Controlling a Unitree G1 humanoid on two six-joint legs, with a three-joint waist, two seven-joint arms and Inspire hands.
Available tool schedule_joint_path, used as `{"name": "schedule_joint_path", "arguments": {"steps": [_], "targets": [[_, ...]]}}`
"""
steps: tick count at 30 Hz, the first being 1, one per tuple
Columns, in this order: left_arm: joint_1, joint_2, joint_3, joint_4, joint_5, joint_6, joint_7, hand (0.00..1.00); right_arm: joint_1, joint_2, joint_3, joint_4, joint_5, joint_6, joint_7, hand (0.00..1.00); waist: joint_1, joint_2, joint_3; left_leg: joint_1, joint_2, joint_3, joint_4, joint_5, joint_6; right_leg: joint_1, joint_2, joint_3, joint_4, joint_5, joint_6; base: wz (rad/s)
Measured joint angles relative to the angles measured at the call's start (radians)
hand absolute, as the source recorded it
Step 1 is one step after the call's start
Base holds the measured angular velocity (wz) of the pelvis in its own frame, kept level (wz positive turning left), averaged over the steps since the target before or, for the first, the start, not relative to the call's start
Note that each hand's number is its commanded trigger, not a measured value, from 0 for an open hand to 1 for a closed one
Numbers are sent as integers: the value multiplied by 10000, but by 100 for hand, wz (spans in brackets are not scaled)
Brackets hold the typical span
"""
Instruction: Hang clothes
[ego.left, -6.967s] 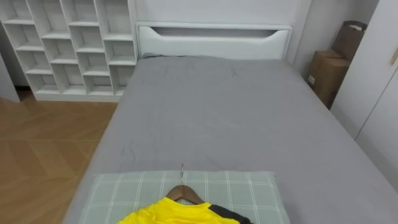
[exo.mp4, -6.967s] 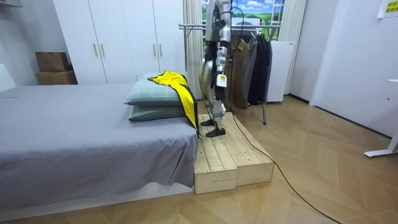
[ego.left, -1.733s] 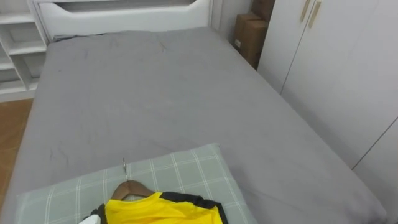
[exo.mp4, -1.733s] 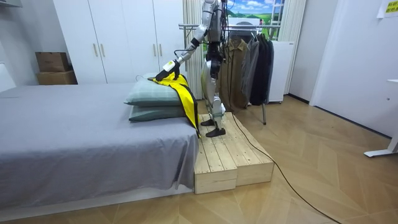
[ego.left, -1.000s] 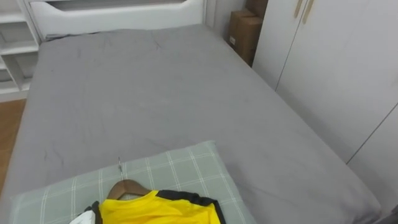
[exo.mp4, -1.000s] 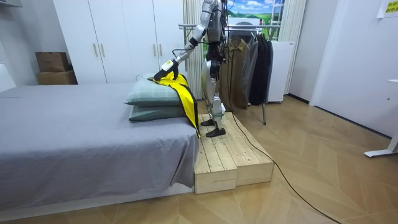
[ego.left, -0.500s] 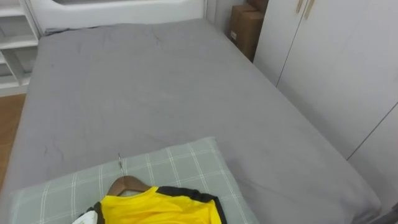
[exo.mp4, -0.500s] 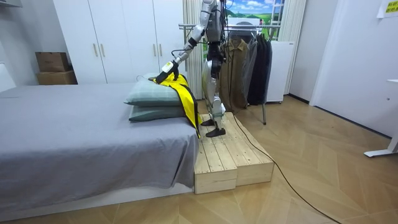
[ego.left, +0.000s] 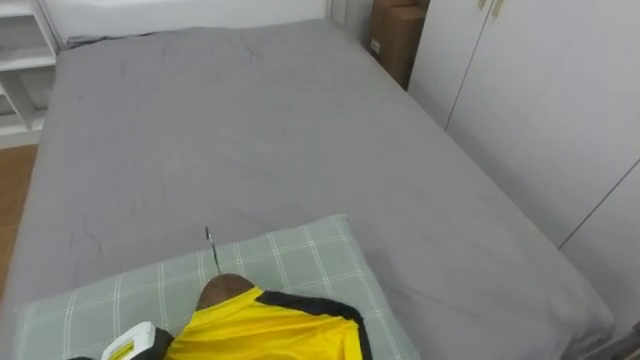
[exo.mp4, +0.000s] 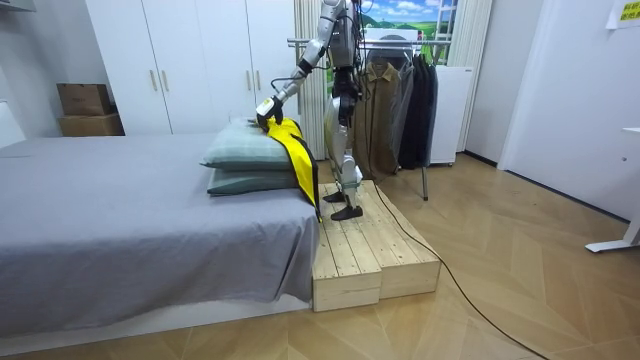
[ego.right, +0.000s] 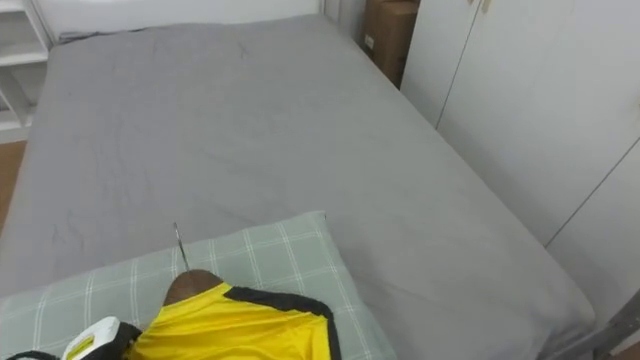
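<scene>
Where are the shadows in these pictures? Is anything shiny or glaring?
Room view: the light is soft and even, with just a dim band under the hanging edge of the sheet and between the two pillows. Left eye view: the grey sheet shows only faint crease shadows and no glare, and the yellow shirt stands out brightest on the checked pillow.
</scene>
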Motion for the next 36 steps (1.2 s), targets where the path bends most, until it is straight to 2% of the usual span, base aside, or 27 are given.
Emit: {"name": "schedule_joint_path", "arguments": {"steps": [15,18,24,27,31,33,36], "targets": [[2,-27,19,205,-71,-3,-23,100,-1,4,-11,23,10,-2,16,0,-24,-1,-24,7,1,11,3,1,0,-2,-5,-19,10,0,0,0],[3,-26,19,363,-79,-10,-20,100,4,4,-11,26,13,-2,9,0,-29,7,-73,28,1,28,4,1,0,11,-5,-18,14,0,0,0],[4,-31,25,376,-390,-9,-20,100,3,-8,-12,5,16,-59,-117,0,58,45,-100,58,1,98,-2,2,-1,28,-5,-5,21,0,0,0],[4,-33,35,376,-956,-50,0,100,-8,-30,-12,25,134,-223,-132,0,45,85,-102,54,1,87,0,2,0,41,-3,-2,19,0,0,0],[5,-24,12,333,-2244,-188,88,100,-33,-64,-11,26,168,-433,-203,0,47,212,-98,71,-3,29,11,2,0,101,-5,-3,-26,3,-1,1],[5,-25,3,241,-2765,-313,94,100,11,-87,-11,6,184,-575,-198,0,55,279,-67,158,-3,7,-1,2,0,187,2,1,-31,3,-1,3],[9,-17,19,-440,-3379,-326,101,100,-20,-125,-20,-84,181,-715,-200,0,107,448,-48,152,-16,-81,-4,2,0,221,-3,-23,-22,4,1,6]]}}
